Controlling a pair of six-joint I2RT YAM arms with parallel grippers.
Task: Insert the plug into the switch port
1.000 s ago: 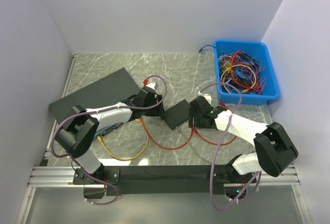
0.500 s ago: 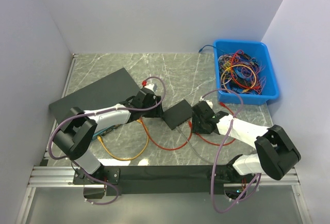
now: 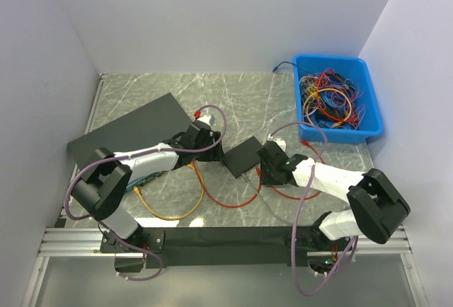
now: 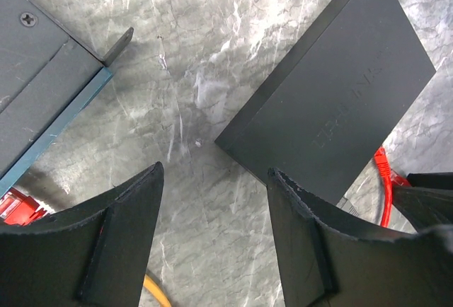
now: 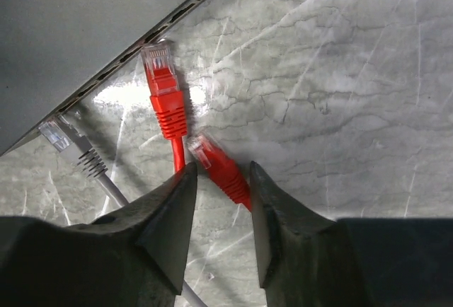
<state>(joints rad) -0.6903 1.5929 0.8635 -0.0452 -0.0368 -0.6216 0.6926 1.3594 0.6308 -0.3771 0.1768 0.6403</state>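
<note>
The black switch (image 3: 243,155) lies flat at mid-table; its port edge (image 5: 106,73) runs across the upper left of the right wrist view. Two red plugs lie just off that edge. One red plug (image 5: 164,95) points at the ports. The other red plug (image 5: 225,171) lies tilted between the fingers of my right gripper (image 5: 222,180), whose jaws stand narrow around it; the right finger is at its boot and a gap shows on the left. A grey plug (image 5: 71,143) lies beside them. My left gripper (image 4: 214,172) hangs open and empty over bare table beside the switch (image 4: 333,102).
A blue bin (image 3: 373,102) full of tangled cables sits at the back right. A large dark flat unit (image 3: 127,134) lies at the left, under the left arm. An orange cable (image 3: 177,213) and a red cable (image 3: 230,201) loop across the near table.
My right gripper has slid left to the switch's near edge and its jaws have narrowed around the tilted red plug. The left arm has stayed still.
</note>
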